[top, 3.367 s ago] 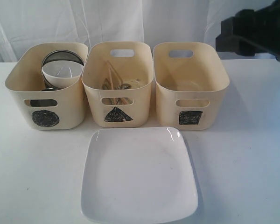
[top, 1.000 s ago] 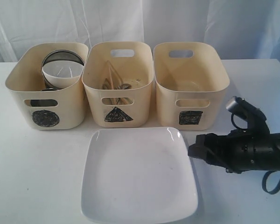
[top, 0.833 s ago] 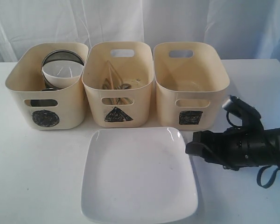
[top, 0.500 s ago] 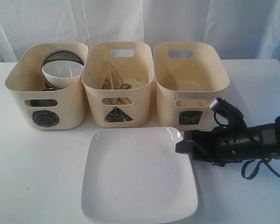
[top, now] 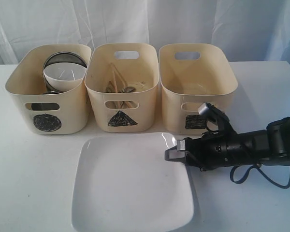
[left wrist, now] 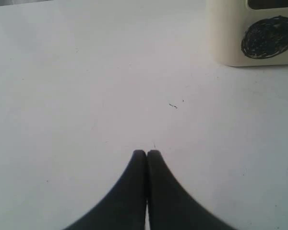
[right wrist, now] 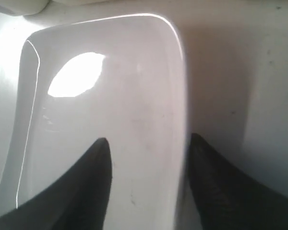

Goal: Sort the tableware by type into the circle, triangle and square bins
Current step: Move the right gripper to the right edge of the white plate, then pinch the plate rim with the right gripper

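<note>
**Right gripper** (top: 173,154): lies low along the table (top: 261,208). Jaws are apart at a middling gap and hold nothing yet.

**Plate:** your large square white plate (top: 130,186) lies flat right at the fingertips. In the wrist view the gripper (right wrist: 149,139) straddles the plate's nearest rim. One finger is over the shallow well, the other outside the edge above the table. I cannot tell whether either pad touches the rim.

**Square bin** (top: 198,87): just beside the hand, beyond the wrist, with its open top facing up.

**Handling, as judged:**
- The plate is glazed and glossy, so it is stiff and brittle, slick under the pads, and probably the heaviest piece here.
- Lying flat, it gives you no way underneath. Take the raised rim at the middle of the side facing the hand, and bite deep.
- Held by one edge, the plate will want to droop and twist, so close firmly and lift slowly.
- It looks wide for the bin mouth. Expect to stand it on edge going in, and don't let it knock the bin wall.

**Left gripper** (left wrist: 146,153): fingers are pressed together with nothing between them, over bare table. The circle bin (left wrist: 252,33) is some way ahead of its tips.
</note>
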